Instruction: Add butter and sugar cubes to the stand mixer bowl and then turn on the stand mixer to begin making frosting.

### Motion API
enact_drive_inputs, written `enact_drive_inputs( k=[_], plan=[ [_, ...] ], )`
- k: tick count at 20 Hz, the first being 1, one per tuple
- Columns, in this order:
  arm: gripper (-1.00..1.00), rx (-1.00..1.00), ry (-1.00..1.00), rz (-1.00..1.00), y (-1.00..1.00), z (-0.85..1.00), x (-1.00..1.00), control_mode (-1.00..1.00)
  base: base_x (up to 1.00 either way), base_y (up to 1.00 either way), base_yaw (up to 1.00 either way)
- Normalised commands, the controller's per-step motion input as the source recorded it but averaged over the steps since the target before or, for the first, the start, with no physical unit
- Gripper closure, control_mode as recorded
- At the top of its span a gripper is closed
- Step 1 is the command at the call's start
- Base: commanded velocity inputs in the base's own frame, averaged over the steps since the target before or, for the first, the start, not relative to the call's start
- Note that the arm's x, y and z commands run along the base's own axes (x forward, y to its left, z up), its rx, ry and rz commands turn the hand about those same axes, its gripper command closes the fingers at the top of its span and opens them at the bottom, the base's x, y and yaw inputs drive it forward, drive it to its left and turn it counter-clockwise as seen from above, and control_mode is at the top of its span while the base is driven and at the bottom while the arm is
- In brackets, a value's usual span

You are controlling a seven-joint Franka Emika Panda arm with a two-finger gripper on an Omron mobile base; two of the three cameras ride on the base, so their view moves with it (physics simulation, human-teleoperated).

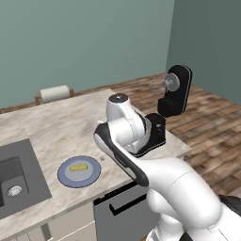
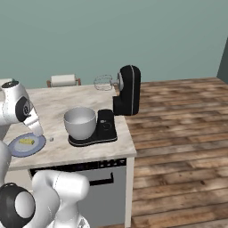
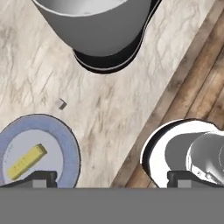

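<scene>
The table [image 2: 84,104] is pale marbled stone above grey cabinet fronts, a dark sink [image 1: 16,181] sunk at its left end; wood-plank floor [image 2: 178,133] and teal walls surround it. The butter [image 3: 27,161] lies on a blue-grey plate [image 3: 70,148] near the front edge, one sugar cube [image 3: 61,103] just beyond it; the stand mixer bowl [image 2: 80,122] sits on the stand mixer [image 2: 128,91] base near the right front corner. The pincer [image 3: 111,177] hangs spread, holding nothing.

A kitchen: marble-look counter [image 1: 66,127] with a dark sink [image 1: 16,181] at 8 o'clock, black stand mixer [image 2: 127,91], wood floor [image 2: 178,133].
</scene>
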Motion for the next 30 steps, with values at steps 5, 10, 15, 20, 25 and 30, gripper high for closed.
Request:
enact_drive_inputs(
  k=[5,10,15,20,25,30],
  plan=[
    [-1.00,0.02,-0.01,-0.28,0.09,-0.12,0.02,-1.00,0.00,0.00,0.00],
    [-1.00,0.03,0.00,-0.30,0.00,-0.10,0.06,-1.00,0.00,0.00,0.00],
    [-1.00,0.05,0.00,-0.23,0.00,-0.07,0.15,-1.00,0.00,0.00,0.00],
    [-1.00,0.04,0.00,-0.08,0.00,-0.16,0.25,-1.00,0.00,0.00,0.00],
    [-1.00,0.00,0.00,-0.03,0.00,-0.34,0.21,-1.00,0.00,0.00,0.00],
    [-1.00,0.00,0.00,-0.01,0.00,-0.39,0.22,-1.00,0.00,0.00,0.00]
  ],
)
